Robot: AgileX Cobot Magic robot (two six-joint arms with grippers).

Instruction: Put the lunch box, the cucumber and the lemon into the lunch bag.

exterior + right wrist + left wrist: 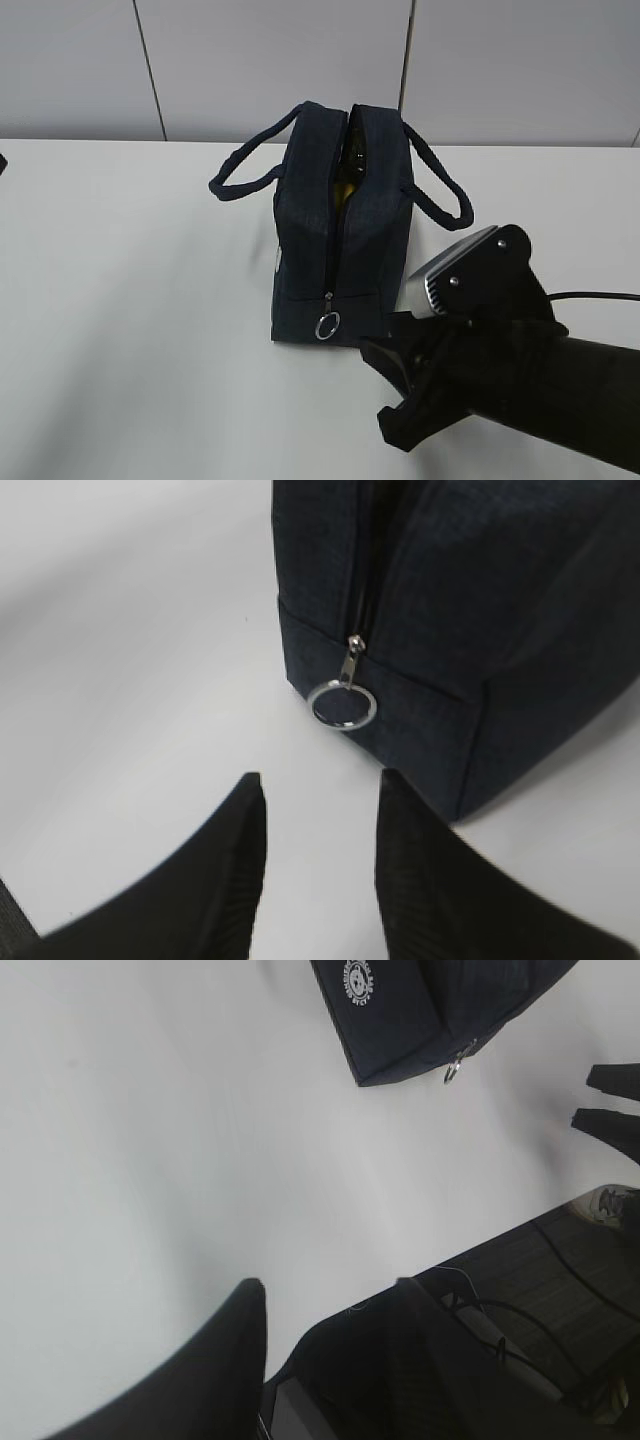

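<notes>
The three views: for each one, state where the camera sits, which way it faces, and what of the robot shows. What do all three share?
Exterior view: raised in front, slanting down at the lunch bag; right gripper shows.
Left wrist view: on the left arm, facing table and bag corner; left gripper fingers show.
Right wrist view: on the right arm, facing the bag's end; open fingers show.
Shared: the zipper ring pull.

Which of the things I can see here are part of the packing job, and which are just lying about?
Part of the job:
- dark navy fabric lunch bag, top open
- something yellowish-green inside it, too hidden to name
- right pincer, open, near the metal zipper ring

Just lying about:
- nothing; only the bare white table
</notes>
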